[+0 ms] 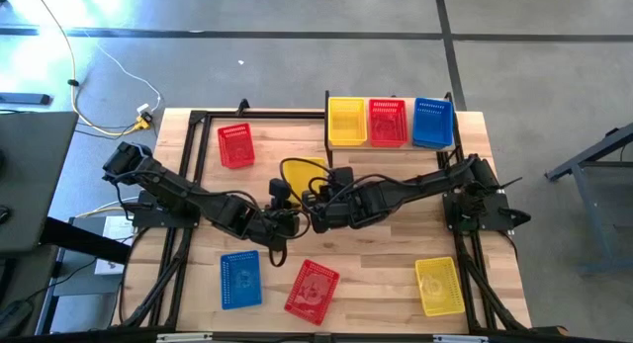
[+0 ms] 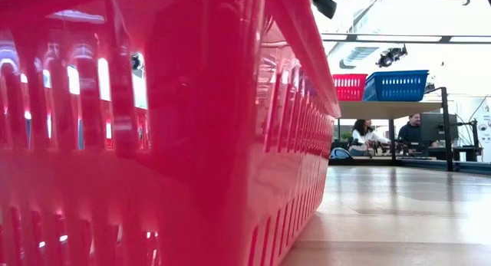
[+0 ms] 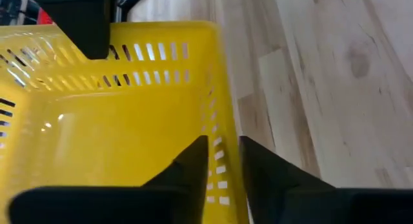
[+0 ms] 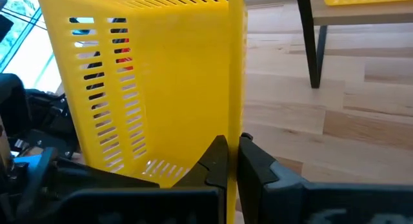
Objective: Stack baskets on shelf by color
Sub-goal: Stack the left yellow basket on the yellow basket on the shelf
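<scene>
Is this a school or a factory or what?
Probably a robotics lab or workshop: a wooden table standing on a bare concrete floor, loose cables beside it, and people at desks in the background.

Two seated people [image 2: 387, 133] beyond the table; white cable [image 1: 99, 56] on floor.

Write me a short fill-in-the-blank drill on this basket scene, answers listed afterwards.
1. Both the left gripper and the right gripper have their fingers on either side of a wall of the same ____ basket.
2. On the shelf, the middle basket is ____.
3. The basket nearest the table's front right corner is ____.
4. The number of baskets standing on the shelf is ____.

Missing words: yellow; red; yellow; three
</scene>
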Robot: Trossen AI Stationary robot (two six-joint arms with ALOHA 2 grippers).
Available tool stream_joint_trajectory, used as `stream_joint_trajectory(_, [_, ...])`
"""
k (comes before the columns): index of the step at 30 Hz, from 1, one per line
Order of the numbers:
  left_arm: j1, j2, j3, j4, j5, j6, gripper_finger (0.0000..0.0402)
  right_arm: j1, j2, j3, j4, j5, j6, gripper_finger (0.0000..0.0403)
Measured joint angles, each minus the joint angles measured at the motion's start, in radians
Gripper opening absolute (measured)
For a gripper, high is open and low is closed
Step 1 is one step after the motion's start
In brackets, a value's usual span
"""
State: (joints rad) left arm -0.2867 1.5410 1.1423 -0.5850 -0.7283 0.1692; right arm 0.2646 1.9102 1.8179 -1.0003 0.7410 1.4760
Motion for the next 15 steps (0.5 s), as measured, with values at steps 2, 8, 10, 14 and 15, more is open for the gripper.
stream_joint_trajectory(2, [0.0,0.0,0.0,0.0,0.002,0.0,0.0046,0.0,0.0,0.0,0.001,0.0,0.0,0.0])
stream_joint_trajectory(8, [0.0,0.0,0.0,0.001,-0.002,0.0,0.0007,0.0,0.0,0.0,0.004,-0.005,-0.012,0.0001])
stream_joint_trajectory(10, [0.0,0.0,0.0,0.0,-0.002,0.0,0.0009,0.0,0.0,0.0,0.015,-0.004,-0.047,0.0])
stream_joint_trajectory(14, [-0.008,-0.001,0.0,-0.001,-0.002,0.004,0.0004,-0.001,0.0,0.0,0.033,-0.002,-0.111,0.0009])
stream_joint_trajectory(15, [-0.01,-0.001,0.0,-0.001,-0.003,0.012,0.0004,-0.001,0.0,0.0,0.034,0.003,-0.11,0.0014])
